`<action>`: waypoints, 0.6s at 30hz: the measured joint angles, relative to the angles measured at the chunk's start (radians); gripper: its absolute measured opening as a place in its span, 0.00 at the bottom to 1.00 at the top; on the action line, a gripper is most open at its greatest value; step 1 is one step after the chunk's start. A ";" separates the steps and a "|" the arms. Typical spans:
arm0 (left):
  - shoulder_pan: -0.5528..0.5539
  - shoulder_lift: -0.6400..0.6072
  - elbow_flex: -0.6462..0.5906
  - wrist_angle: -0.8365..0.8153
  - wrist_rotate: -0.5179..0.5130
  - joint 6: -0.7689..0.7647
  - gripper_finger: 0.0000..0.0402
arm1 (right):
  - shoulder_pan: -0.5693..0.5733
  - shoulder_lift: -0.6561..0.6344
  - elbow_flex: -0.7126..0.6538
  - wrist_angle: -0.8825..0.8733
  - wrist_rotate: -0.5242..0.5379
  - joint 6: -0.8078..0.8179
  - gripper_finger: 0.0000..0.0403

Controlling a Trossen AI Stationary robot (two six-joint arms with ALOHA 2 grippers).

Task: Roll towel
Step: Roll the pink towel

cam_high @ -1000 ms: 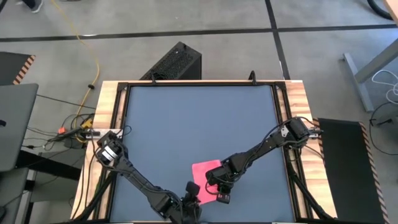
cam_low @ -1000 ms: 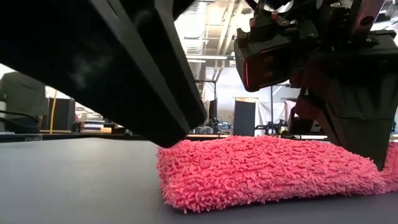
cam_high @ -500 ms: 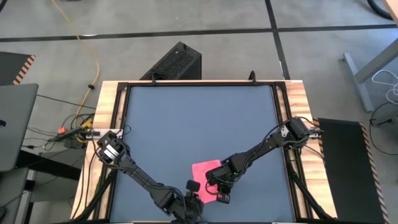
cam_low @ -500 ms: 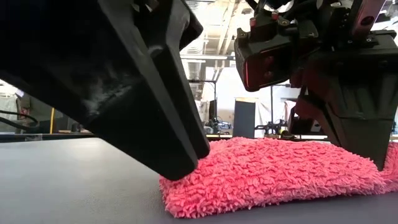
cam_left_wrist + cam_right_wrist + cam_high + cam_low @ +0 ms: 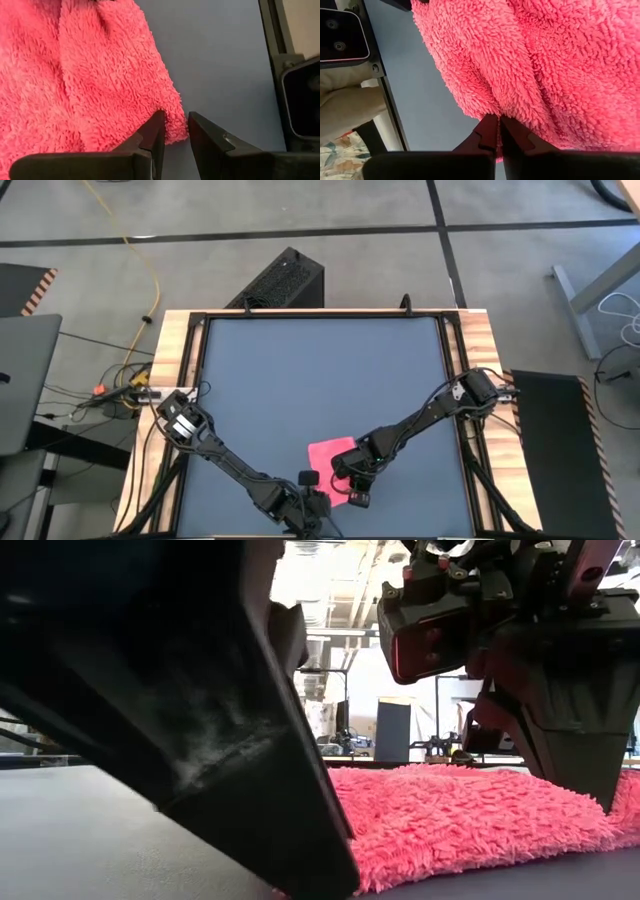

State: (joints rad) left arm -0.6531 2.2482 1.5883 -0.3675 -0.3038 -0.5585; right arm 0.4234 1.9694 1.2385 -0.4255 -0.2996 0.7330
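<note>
The bright pink towel [image 5: 332, 455] lies flat on the dark grey mat [image 5: 320, 370], near the table's near edge. My left gripper [image 5: 312, 505] is at the towel's near left corner [image 5: 172, 125]. Its fingers are a narrow gap apart, one on each side of that corner, with their tips down at the mat [image 5: 320, 870]. My right gripper [image 5: 357, 490] stands over the towel's near right part, shut on the towel [image 5: 520, 50]. My left gripper has the towel's corner [image 5: 172, 125] between its two fingers; whether they touch it, I cannot tell. My right gripper pinches a small fold at the towel's near edge [image 5: 492, 107] between its two fingers, coming from above and pointing down [image 5: 580, 770]. The towel stays flat on the mat around the hold.
The mat's near edge and the table's dark frame [image 5: 280, 60] lie close beside both grippers. The mat stretches away toward the far edge. A black box [image 5: 280, 280] stands on the floor beyond the far edge.
My left gripper has moved down to the mat at the towel's near left corner, and now stands around it. My right gripper and the towel have kept still.
</note>
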 joint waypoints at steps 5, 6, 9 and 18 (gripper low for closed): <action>-0.004 0.006 0.014 -0.044 -0.046 -0.043 0.19 | 0.000 0.000 0.000 0.000 0.003 0.000 0.09; -0.004 0.006 0.014 -0.049 -0.057 -0.057 0.19 | 0.000 0.000 0.000 0.000 0.004 0.000 0.09; -0.001 0.006 0.017 -0.075 -0.063 -0.110 0.15 | 0.000 0.000 0.000 -0.001 0.004 0.000 0.09; 0.001 0.006 0.016 -0.103 -0.073 -0.267 0.00 | 0.002 0.000 0.000 0.000 0.008 0.000 0.09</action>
State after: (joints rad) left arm -0.6518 2.2547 1.6045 -0.4704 -0.3773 -0.8254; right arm 0.4255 1.9694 1.2385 -0.4252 -0.2920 0.7334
